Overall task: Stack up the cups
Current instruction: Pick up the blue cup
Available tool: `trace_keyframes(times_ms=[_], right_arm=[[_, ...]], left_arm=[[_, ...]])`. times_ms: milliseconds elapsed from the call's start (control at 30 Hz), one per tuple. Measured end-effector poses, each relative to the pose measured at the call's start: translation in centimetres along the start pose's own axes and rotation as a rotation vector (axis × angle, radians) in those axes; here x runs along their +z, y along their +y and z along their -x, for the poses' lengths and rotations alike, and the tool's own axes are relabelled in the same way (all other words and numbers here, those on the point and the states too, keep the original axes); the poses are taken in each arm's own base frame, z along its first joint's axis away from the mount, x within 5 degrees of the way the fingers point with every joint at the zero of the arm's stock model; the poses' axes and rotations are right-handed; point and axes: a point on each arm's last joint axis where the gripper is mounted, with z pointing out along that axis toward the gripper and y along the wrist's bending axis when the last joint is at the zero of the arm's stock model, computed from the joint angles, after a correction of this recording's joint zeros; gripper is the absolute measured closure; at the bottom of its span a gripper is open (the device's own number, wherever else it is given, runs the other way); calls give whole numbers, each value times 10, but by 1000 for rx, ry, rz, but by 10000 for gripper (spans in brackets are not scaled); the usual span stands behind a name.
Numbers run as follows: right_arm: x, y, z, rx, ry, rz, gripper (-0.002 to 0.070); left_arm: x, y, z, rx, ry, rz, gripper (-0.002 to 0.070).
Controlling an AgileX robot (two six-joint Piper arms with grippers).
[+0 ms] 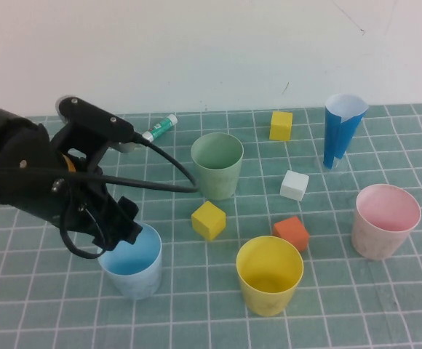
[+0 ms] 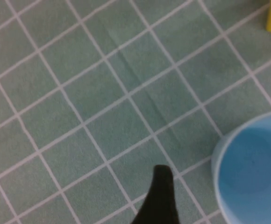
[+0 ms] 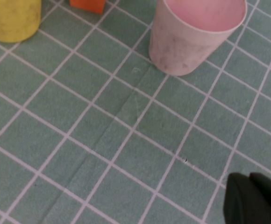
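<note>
From the high view, the left gripper (image 1: 124, 231) hung at the back-left rim of the light blue cup (image 1: 132, 260), at the front left of the green gridded mat (image 1: 218, 320); whether its fingers stood apart could not be read from here. The pale green cup (image 1: 217, 164) stood further back at the centre, the yellow cup (image 1: 269, 274) at the front centre, and the pale pink cup (image 1: 385, 220) at the right, all upright and apart. Yellow, white and orange cubes lay between them, and a tall dark blue cone cup (image 1: 341, 128) stood at the back right. In the left wrist view, one dark fingertip (image 2: 160, 198) showed over bare mat beside the light blue cup (image 2: 252, 170), nothing clamped; the other finger was out of sight, so the jaws looked apart. To grip well, one finger should probably drop inside the rim and one outside, pinching the wall lightly so the paper does not crush. In the right wrist view, the right gripper (image 3: 254, 198) sat closed and empty over the mat, near the pale pink cup (image 3: 194, 35).
</note>
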Motion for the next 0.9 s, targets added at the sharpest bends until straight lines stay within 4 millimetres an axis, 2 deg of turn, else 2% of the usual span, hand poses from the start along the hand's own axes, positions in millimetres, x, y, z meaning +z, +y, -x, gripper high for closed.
trace_keyframes(times_ms=[167,333,533,600,667,733,800,900], right_arm=[[0,-1,1,-4,-8,-9,679],[0,-1,1,-6,-8,-9,679],[3,-1,-1,-2,-15,-20,679],[5,0,-4,2,-7,-17,679],[7,1,-7,5,-3,-17,679],[9,1,-9,7,-1,-19,679],[9,0,-8,11,-11,-26,679],[9,-1,-7,10,-23,-39,679]], left_arm=[[21,0,0,-8,57,11,81],[40,-1,-1,0,111,10,77],[52,-5,-2,-63,147,-24,91],[53,-7,-3,-104,158,-30,151],[53,-8,-3,-128,161,-35,258],[53,-8,-3,-129,161,-36,429],[53,-8,-3,-110,161,-38,558],[53,-8,-3,-89,160,-41,637]])
